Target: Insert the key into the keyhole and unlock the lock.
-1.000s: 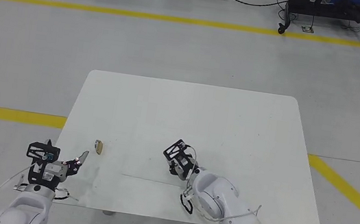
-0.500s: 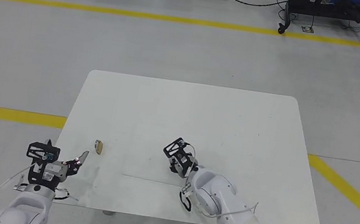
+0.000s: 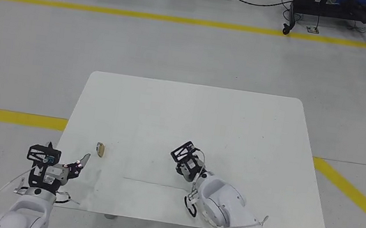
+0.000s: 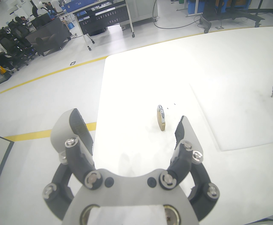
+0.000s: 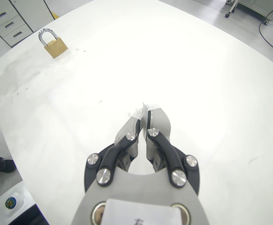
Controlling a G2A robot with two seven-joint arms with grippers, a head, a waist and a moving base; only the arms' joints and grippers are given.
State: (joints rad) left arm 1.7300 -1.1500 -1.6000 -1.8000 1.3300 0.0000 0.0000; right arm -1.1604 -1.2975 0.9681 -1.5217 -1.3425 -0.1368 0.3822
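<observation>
Status: right tool point(image 5: 145, 116) is clenched on nothing, its fingertips closed together with no key between them. It sits over the near middle of the tabletop point(image 3: 239, 115). The left tool point(image 4: 129, 120) is released, jaws wide, at the near left corner. The lock point(image 3: 100, 149) is on the tabletop near the left edge, well apart from the right tool and off to its left. It is just ahead of the left tool, slightly right of its centreline, not touching. So the left arm is the nearer one for the lock, and the right arm carries nothing. The lock looks upright, shackle up, with its broad brass face toward the right tool and its narrow edge toward the left tool. The keyhole isn't visible and is likely underneath, so my read is the left tool has to lift and turn the lock before the key can line up. Risk: the thin key slipping in the pinch once gripped.
</observation>
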